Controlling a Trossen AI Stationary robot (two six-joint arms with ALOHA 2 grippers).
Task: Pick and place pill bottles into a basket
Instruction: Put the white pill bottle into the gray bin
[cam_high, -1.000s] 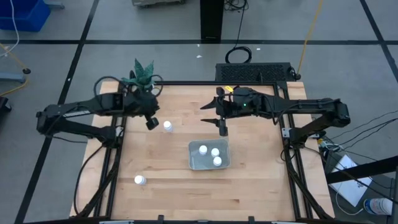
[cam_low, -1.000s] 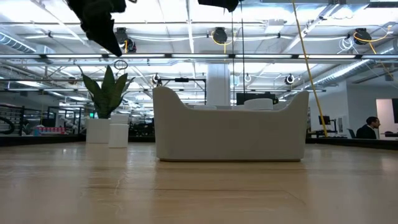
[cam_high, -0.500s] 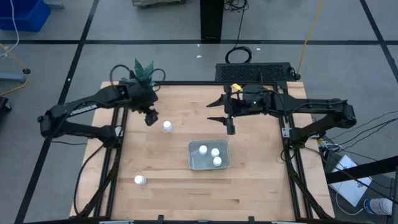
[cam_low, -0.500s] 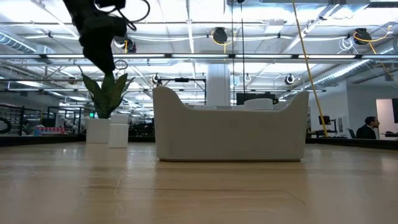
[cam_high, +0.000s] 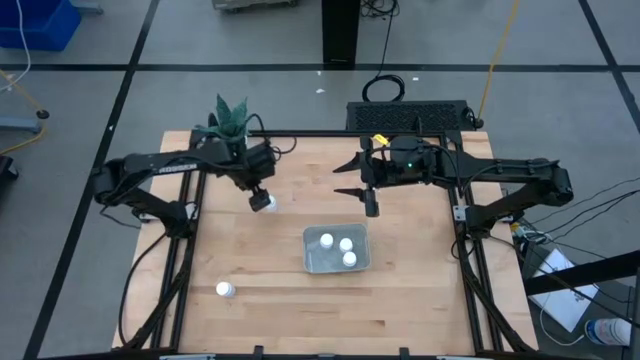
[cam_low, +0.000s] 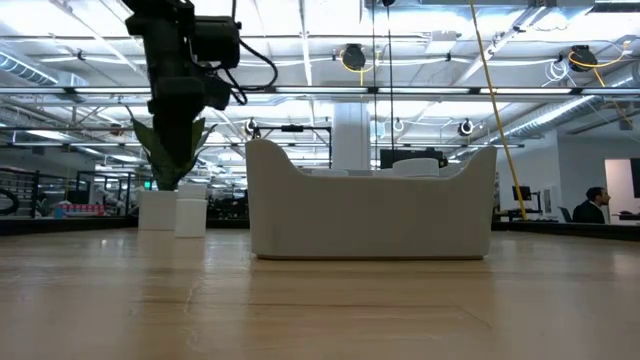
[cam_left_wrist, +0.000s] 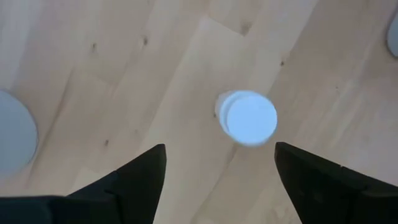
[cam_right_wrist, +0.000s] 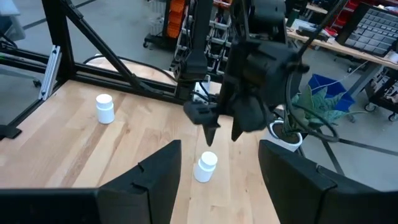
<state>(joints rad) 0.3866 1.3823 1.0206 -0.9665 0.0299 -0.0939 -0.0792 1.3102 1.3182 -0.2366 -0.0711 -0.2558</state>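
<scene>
Two bottles remain out; the left gripper (cam_left_wrist: 214, 168), jaws spread wide, should descend centred over the nearer pill bottle (cam_left_wrist: 247, 118)

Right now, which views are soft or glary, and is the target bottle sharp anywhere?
Left wrist view: the bottle below the left end effector is smeared, its cap edge doubled. Right wrist view: the same bottle is crisp and evenly lit. Low view: bright ceiling lights behind, so the basket looks flat and the arm is a dark silhouette. High view: even light, weak shadows.
</scene>
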